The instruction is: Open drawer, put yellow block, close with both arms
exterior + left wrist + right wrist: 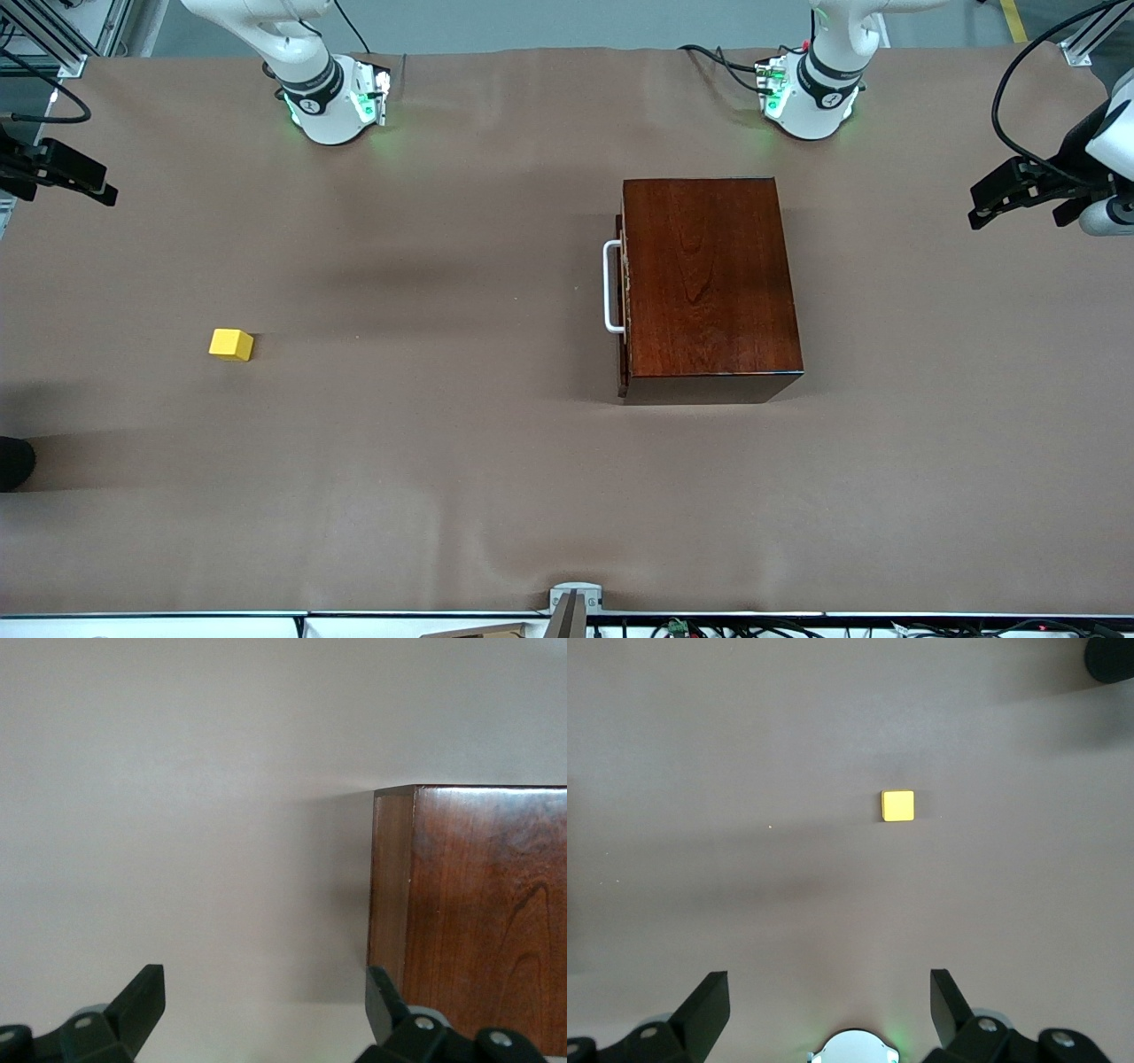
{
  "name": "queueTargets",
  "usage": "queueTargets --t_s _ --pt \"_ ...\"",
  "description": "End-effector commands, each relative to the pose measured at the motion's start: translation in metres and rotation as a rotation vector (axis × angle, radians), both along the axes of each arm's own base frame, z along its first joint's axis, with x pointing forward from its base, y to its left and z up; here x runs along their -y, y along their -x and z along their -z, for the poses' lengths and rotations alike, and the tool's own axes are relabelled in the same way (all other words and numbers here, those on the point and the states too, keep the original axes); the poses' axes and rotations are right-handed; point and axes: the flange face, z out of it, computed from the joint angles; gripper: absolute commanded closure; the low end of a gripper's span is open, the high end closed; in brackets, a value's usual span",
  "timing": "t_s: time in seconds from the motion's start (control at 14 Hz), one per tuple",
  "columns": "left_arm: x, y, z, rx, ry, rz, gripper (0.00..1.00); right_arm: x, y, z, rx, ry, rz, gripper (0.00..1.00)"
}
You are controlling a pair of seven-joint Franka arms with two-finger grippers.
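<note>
Brown cloth-covered table [496, 478], shut drawer [623, 283], yellow block [231, 344] apart, left end effector [266, 1010] and right end effector [830, 1010] both open, aloft

Brown-covered table [496, 496], aluminium frame [44, 35] at corners, even light

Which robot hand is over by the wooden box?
The left gripper, open and empty. Its wrist view shows the mahogany box close by; the right gripper, also open, looks at the yellow block.

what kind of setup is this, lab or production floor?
Most likely a robotics lab bench: two arm bases bolted at the edge of a table under brown covering, aluminium framing in the corner, and only test props, a wooden box and yellow block.
</note>
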Motion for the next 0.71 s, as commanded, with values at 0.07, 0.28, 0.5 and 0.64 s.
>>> queueTargets --t_s 0.07,0.28,0.5,0.64 --pt "-0.001 -0.001 -0.004 -0.002 -0.021 0.011 0.00 -0.002 0.002 -0.005 0.011 -0.021 -0.013 0.00" --pt "0.002 -0.001 -0.004 -0.002 -0.021 0.017 0.00 -0.006 0.002 -0.005 0.011 -0.022 -0.019 0.00" --pt "0.009 -0.001 -0.004 -0.003 -0.021 0.027 0.00 -0.005 0.002 -0.006 0.014 -0.024 -0.016 0.00" --pt "0.026 -0.003 0.001 -0.012 -0.020 0.057 0.00 -0.003 0.000 -0.006 0.027 -0.023 -0.013 0.00"
